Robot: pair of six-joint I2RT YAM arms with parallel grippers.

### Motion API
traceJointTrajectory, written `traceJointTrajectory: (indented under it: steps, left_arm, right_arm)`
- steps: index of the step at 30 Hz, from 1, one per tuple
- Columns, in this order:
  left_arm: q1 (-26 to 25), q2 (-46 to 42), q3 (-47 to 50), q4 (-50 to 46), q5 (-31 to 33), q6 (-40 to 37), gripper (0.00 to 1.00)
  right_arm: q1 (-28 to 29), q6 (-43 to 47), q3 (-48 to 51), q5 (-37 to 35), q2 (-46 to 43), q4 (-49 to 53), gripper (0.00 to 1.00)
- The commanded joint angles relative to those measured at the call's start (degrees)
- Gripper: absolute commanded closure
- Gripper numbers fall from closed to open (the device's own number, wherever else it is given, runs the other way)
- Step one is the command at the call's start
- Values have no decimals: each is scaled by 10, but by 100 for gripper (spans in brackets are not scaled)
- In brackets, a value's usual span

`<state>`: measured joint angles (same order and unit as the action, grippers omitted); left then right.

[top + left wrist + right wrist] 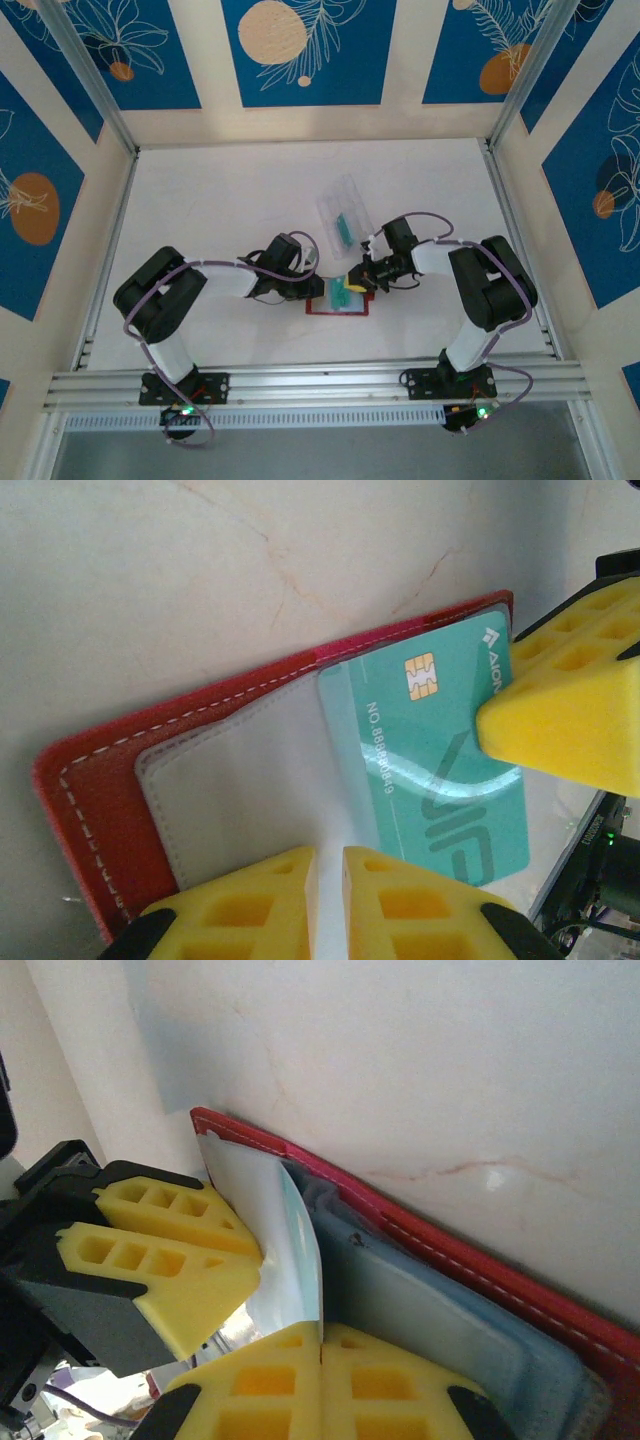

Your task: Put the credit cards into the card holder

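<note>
Jaws of the right gripper (320, 1338) clamp a teal credit card (430, 770) against the open card holder (100, 810). Those of the left gripper (328, 868), nearly closed, nip its clear sleeve (240, 780).

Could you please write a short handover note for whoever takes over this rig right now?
Left gripper: nearly shut, apparently pinching the open card holder's clear sleeve.
Right gripper: shut on a credit card lying over the holder's inside.
Done: holder lies open; no card visibly seated.
Left: slide this card in, then fetch the second card from the clear case.
</note>
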<state>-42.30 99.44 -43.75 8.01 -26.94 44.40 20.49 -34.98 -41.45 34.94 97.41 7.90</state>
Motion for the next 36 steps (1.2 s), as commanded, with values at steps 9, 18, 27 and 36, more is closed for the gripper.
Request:
traceJointTrajectory:
  steps: [9,18,27,36]
  left_arm:
    - [-4,11,20,-53,25,-16,84]
    - [-3,1,16,-43,7,-6,84]
    - [26,-80,15,-85,-14,-18,83]
    - [36,-119,55,-168,66,-67,84]
  right_arm:
    - [58,-53,28,-51,-10,-50,100]
    - [112,-58,6,-90,26,-44,100]
    - [116,-44,-6,-140,35,-5,99]
    - [127,-36,-20,-153,33,19,93]
